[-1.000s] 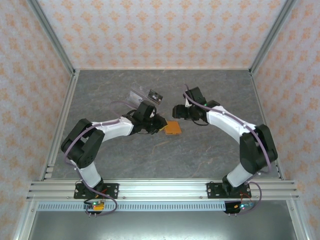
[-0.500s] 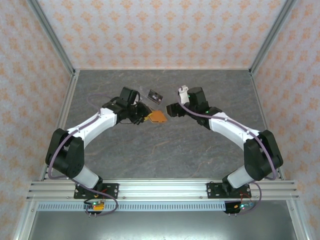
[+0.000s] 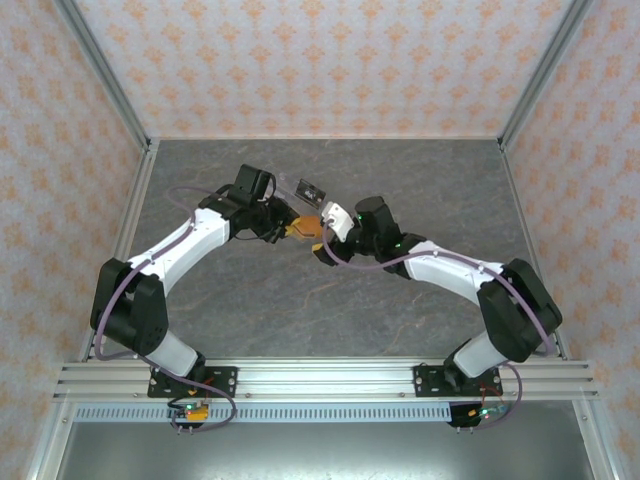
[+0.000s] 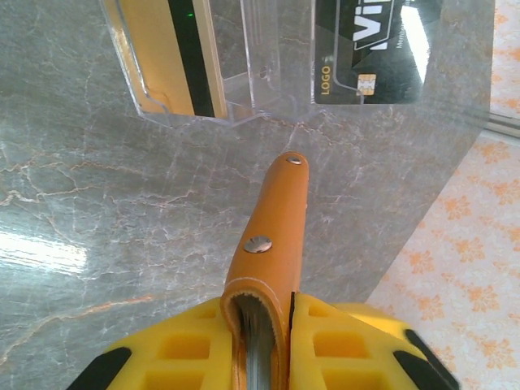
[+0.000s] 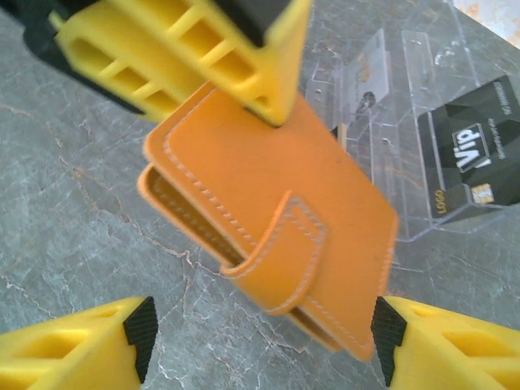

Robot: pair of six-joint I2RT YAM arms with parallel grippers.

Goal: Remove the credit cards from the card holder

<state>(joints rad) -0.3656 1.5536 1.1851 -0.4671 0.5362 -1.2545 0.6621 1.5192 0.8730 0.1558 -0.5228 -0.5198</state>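
My left hand [image 4: 262, 333] pinches the card holder [image 5: 276, 195] shut. My right hand [image 5: 260, 337], open, flanks it. I'd catch its strap [image 5: 284, 252] squarely before peeling.

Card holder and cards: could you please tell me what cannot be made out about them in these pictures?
- Inside the holder: in the right wrist view the closed flap covers it; in the left wrist view the left gripper's jaws pinch the opening.
- The black card: left wrist view, cut off by the top edge.
- The striped card: same view, cut by the top edge, under clear plastic.
- Top view: holder too small for detail.
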